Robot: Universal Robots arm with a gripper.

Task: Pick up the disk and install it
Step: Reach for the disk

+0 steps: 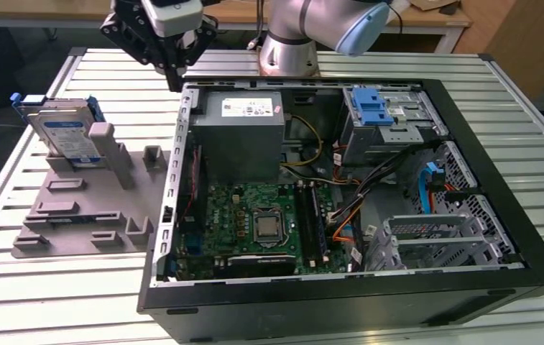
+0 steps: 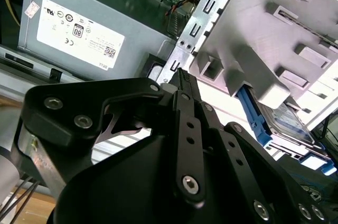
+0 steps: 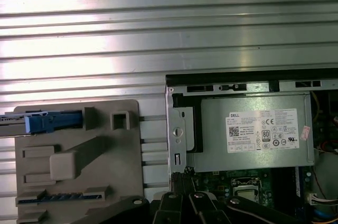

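**Disk upright in holder, end effector empty**

An open computer case [image 1: 348, 305] sits nearest on the bench [image 1: 61, 309]. At its nine o'clock in the exterior view, a grey holder [image 1: 70, 215] carries the disk [image 1: 68, 136] on edge. Farther back, at eleven o'clock, the end effector [image 1: 177, 80] hangs closed near the case's corner.
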